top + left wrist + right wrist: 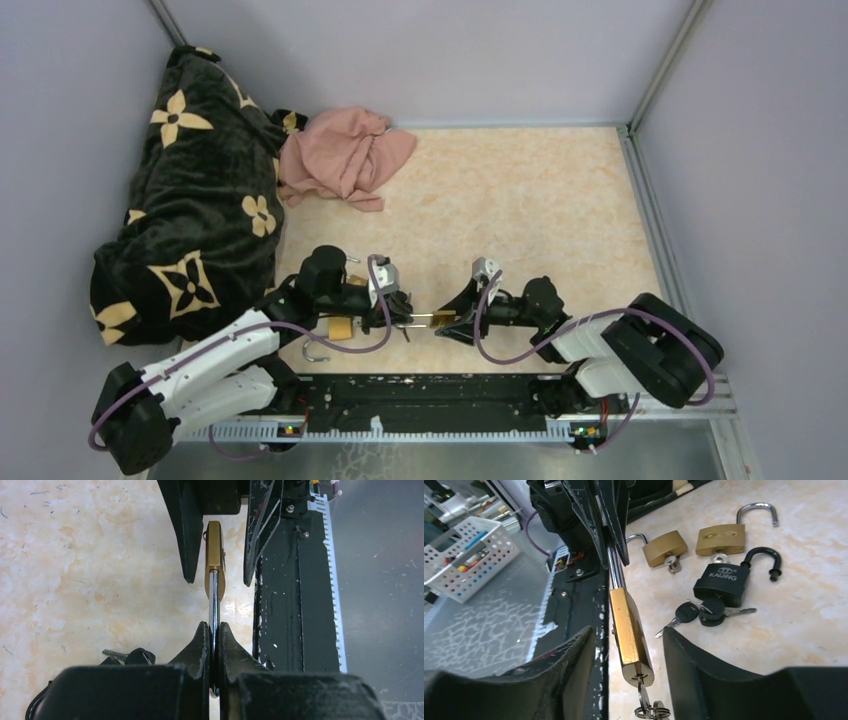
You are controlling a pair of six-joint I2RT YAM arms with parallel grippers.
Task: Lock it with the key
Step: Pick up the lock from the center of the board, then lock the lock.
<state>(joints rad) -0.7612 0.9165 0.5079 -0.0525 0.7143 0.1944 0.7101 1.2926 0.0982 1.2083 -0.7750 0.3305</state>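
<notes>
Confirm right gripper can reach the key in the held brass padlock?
Probably yes: the key hangs from the base of the padlock, inside the open right gripper, nothing between; left gripper pins the shackle.

We count three brass padlocks (629, 630) (665, 548) (720, 539), one black padlock (722, 582), one pink cloth (345, 155), one black floral blanket (190, 190), one white basket (466, 555).

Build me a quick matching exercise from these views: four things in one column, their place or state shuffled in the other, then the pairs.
1. held brass padlock
2. black padlock
3. pink cloth
4. left end effector

A. crumpled beside the dark blanket
B. shut on a shackle
C. lying on the table, shackle open
D. inside the open right end effector

Pairs: 1-D, 2-C, 3-A, 4-B
</notes>
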